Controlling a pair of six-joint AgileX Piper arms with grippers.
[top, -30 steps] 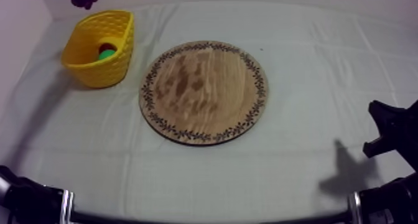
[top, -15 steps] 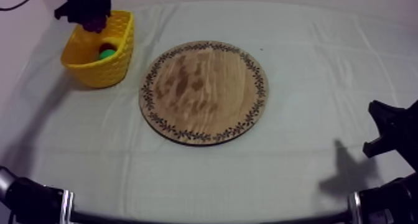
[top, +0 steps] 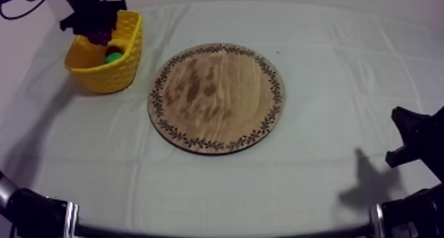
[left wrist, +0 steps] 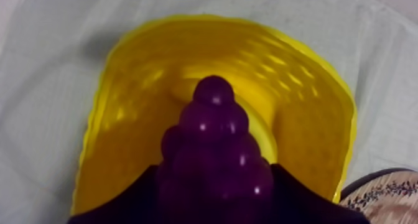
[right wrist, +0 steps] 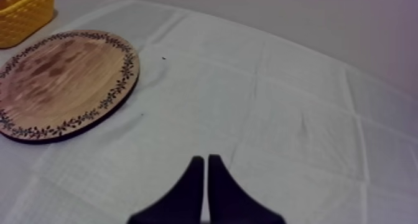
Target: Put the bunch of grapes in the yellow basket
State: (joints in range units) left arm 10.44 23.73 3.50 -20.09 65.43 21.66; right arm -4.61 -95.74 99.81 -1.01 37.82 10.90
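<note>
- Bunch of grapes (left wrist: 214,153) is gripped in the left hand (top: 97,26) and hangs just above the open mouth of the yellow basket (top: 99,74), at the far left of the desk (top: 317,181).
- A second ago that hand was beyond the basket's far side. It has since been brought over the basket and lowered, so only the final lowering and release are judged to remain.
- The wooden board (top: 218,98) is bare.
- A green fruit (top: 114,57) already lies inside the basket, so the floor is partly taken.
- In the left wrist view the basket's walls stand apart from the bunch all round. A straight descent is judged clear of the rim.
- The right hand (right wrist: 206,159) is clenched on nothing, over bare cloth well apart from the board.
</note>
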